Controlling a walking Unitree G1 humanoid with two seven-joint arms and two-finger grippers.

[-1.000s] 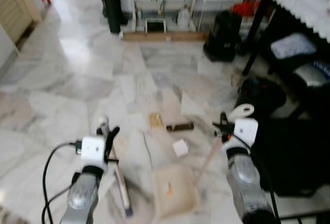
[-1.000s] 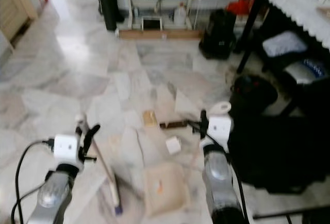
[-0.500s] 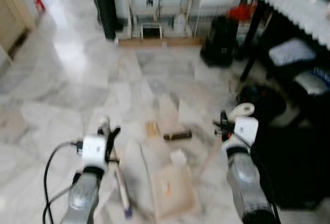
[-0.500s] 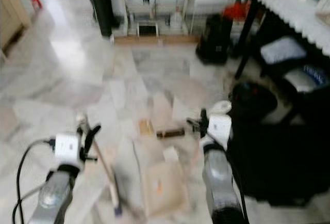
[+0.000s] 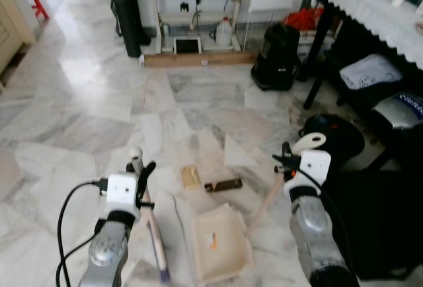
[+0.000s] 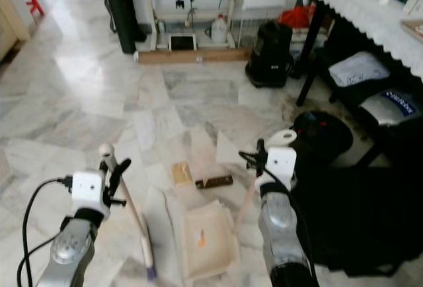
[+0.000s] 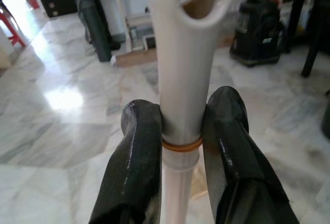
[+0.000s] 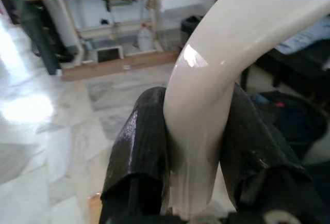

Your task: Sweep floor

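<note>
**Both grippers clamped on cleaning tools over a littered marble floor**

The left gripper [image 7: 181,131] was closed tight on the cream handle of a broom [image 5: 149,217], its two black fingers [image 7: 135,157] pressed against either side of the shaft just above an orange band. In the head views that handle rose beside the left gripper [image 5: 141,176] and slanted down toward 6 o'clock, ending near the floor in a bluish tip.

The right gripper [image 8: 198,131] was likewise shut, pinching the curved white top of a dustpan handle [image 5: 267,200] between its fingers [image 8: 138,146]. From the right gripper [image 5: 285,162] the pale stick ran down toward 7 o'clock to a cream dustpan [image 5: 220,244] lying flat on the marble floor [image 5: 86,108], with a small orange scrap inside it.

The litter lay just beyond the pan, toward 12 o'clock from it: a tan rectangular piece [image 5: 190,176] and, just beside it at its 3 o'clock, a dark brown bar [image 5: 223,185]. Both were apart from the pan and from the broom tip.

Farther off at 12 o'clock, a wooden plank [image 5: 198,59] lay along the foot of some white furniture, with a black vacuum cleaner [image 5: 277,57] at 1 o'clock. A table with a white lace cloth [image 5: 370,6] stood at 2 o'clock, and a black round object [image 5: 334,135] sat on the floor at 3 o'clock, near the right arm.
</note>
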